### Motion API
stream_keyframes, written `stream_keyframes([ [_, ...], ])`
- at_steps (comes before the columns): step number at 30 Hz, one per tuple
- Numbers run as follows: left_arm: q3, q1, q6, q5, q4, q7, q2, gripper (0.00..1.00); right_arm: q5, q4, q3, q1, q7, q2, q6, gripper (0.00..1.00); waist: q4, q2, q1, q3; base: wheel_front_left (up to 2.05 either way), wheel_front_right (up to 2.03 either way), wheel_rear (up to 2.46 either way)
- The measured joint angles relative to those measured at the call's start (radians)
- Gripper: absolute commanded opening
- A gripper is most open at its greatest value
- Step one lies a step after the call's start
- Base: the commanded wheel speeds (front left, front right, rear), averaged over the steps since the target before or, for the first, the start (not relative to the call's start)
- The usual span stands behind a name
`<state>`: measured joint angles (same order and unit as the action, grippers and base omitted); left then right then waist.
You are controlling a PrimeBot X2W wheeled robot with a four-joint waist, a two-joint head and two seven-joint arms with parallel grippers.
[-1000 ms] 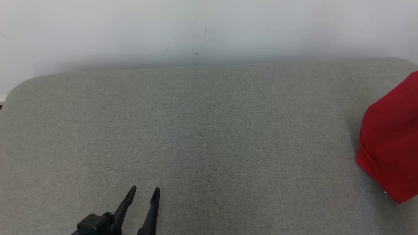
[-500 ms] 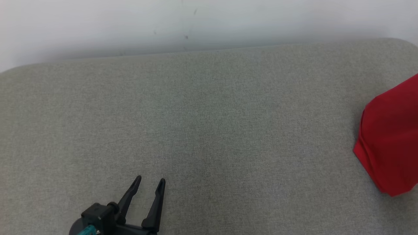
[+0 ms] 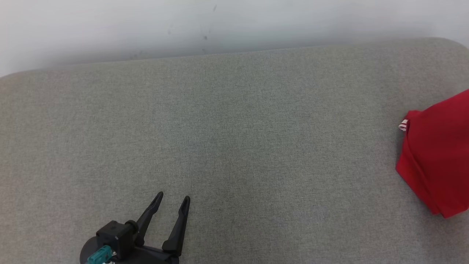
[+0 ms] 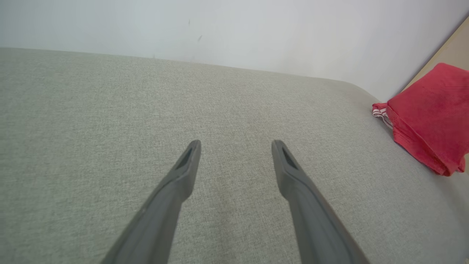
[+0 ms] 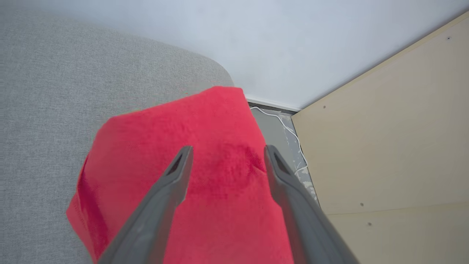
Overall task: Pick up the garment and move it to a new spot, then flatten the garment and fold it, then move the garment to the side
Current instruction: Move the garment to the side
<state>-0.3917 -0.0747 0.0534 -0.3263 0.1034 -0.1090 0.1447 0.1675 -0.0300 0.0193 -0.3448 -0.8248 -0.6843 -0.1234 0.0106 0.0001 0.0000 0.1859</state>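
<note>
**A:** Where is our garment now?

**B:** We see it folded and red, just let go by our right gripper and still dropping onto the far right end of the grey counter, well apart from our left gripper. In the right wrist view its outer corner seems to reach the counter's rounded end, perhaps past it. We cannot tell for sure.

**A:** And our fingers?

**B:** Both pairs stand spread wide and grip nothing. The left ones hang over bare counter. Our right gripper is directly over the garment, with a darker crease in the cloth between its fingers. We cannot tell whether the tips touch.

**A:** So the task looks nearly finished. What could spoil it?

**B:** Two things, we think. If we pull the right arm away low, a fingertip may snag the soft top layer and drag the fold open. And if the cloth gets nudged outward, it could slide off the end, down to the floor where the white cable runs beside the beige panel.

**A:** Then we lift straight up first?

**B:** We judge so, getting clear of the cloth before we move sideways.
</note>
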Motion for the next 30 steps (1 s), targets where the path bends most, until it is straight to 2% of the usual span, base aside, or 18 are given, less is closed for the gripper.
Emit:
stream_keyframes([
  [7, -0.002, -0.001, 0.001, 0.000, 0.001, 0.003, 0.004, 1.00, -0.011, 0.002, 0.014, -0.010, 0.032, 0.030, 0.000, 1.00, -0.001, 0.0000, 0.0000, -0.006, 0.00, 0.00, 0.00],
  [14, -0.002, -0.001, 0.001, 0.000, 0.002, 0.003, 0.005, 1.00, -0.011, -0.006, 0.020, 0.032, 0.086, 0.092, -0.001, 1.00, 0.001, 0.0000, 0.0000, -0.013, 0.00, 0.00, 0.00],
  [15, -0.001, -0.002, 0.001, 0.000, 0.008, 0.003, 0.005, 1.00, -0.010, -0.010, 0.030, 0.036, 0.120, 0.138, -0.001, 1.00, 0.002, -0.0001, 0.0000, -0.017, 0.00, 0.00, 0.00],
  [18, 0.001, -0.004, 0.001, 0.000, 0.009, 0.001, 0.007, 1.00, 0.025, -0.033, 0.067, 0.055, 0.201, 0.221, -0.001, 1.00, 0.005, -0.0001, 0.0000, -0.027, 0.00, 0.00, 0.00],
  [20, 0.007, -0.008, 0.001, 0.000, 0.008, -0.008, 0.008, 1.00, 0.056, -0.052, 0.068, 0.071, 0.271, 0.256, -0.001, 1.00, 0.007, -0.0001, 0.0000, -0.034, 0.00, 0.00, 0.00],
  [27, 0.034, -0.012, 0.006, -0.002, -0.003, -0.063, 0.013, 1.00, 0.143, -0.068, 0.138, 0.161, 0.496, 0.437, -0.004, 1.00, 0.010, -0.0001, 0.0000, -0.061, 0.00, 0.00, 0.00],
  [30, 0.060, -0.013, 0.009, -0.029, -0.010, -0.086, 0.011, 1.00, 0.176, -0.071, 0.132, 0.194, 0.580, 0.506, -0.004, 1.00, 0.009, -0.0002, 0.0000, -0.074, 0.00, 0.00, 0.00],
])
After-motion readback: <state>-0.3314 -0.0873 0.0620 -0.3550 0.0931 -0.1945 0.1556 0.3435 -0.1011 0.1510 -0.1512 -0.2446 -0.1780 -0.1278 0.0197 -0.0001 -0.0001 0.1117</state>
